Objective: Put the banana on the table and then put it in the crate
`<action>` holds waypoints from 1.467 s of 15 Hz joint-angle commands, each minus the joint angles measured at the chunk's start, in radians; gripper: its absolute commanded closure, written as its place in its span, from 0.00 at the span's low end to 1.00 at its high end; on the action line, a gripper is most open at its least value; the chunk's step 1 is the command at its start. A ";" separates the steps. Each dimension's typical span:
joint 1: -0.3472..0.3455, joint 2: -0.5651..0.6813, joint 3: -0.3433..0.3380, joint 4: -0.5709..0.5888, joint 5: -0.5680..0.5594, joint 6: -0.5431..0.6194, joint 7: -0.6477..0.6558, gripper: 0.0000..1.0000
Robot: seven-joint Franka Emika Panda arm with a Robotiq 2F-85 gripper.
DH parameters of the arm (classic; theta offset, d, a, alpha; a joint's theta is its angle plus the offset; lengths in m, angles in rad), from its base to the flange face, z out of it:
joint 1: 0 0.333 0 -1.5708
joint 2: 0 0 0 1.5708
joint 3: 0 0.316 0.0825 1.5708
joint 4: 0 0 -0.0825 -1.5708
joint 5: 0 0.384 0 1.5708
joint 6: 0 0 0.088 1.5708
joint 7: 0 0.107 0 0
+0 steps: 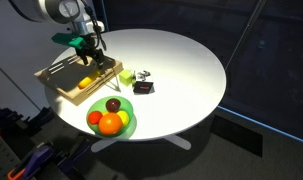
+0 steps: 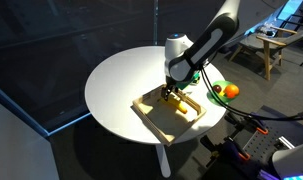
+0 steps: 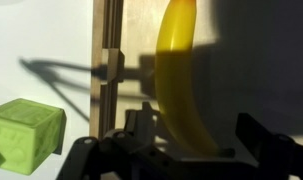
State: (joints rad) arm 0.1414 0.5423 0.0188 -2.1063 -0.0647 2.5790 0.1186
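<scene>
Table: round, white, carries everything.

Crate: light wood, low walls, near the table's edge. In the wrist view one of its side walls runs up the frame.

Hand: directly above the crate, pointing down. It is released, with the fingers spread wide to either side and nothing clamped between them.

Banana: lies flat on the crate floor, inside that wall and just beneath the hand, centred in the gap between the fingers. Neither finger appears to touch it. Its long axis runs straight away from the hand, square to the line on which the fingers close, so closing would pinch it across its width.

Green block: outside the crate, on the table just past that wall.

Judgement: no sideways correction is needed. A straight descent regrasps it, a straight rise leaves it crated. I cannot tell which stage this is.
</scene>
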 commanded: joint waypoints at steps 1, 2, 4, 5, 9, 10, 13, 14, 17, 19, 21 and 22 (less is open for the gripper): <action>0.008 -0.031 -0.004 0.003 0.000 -0.031 0.020 0.00; 0.008 -0.037 -0.003 0.000 0.001 -0.034 0.019 0.00; 0.008 -0.051 -0.003 -0.005 0.000 -0.041 0.020 0.00; 0.006 -0.059 -0.002 -0.007 0.002 -0.051 0.019 0.00; 0.003 -0.095 0.003 -0.010 0.007 -0.095 0.023 0.00; 0.003 -0.105 0.003 -0.012 0.007 -0.107 0.026 0.00; 0.009 -0.134 -0.003 -0.017 -0.001 -0.130 0.051 0.00; 0.009 -0.145 -0.004 -0.021 -0.002 -0.137 0.060 0.00; 0.012 -0.176 -0.007 -0.030 -0.006 -0.157 0.096 0.00; 0.011 -0.197 -0.006 -0.037 -0.007 -0.170 0.113 0.00; 0.011 -0.220 -0.004 -0.046 -0.009 -0.183 0.125 0.00; 0.010 -0.231 -0.003 -0.050 -0.010 -0.192 0.128 0.00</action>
State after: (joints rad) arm 0.1423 0.3725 0.0196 -2.1230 -0.0647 2.4230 0.2114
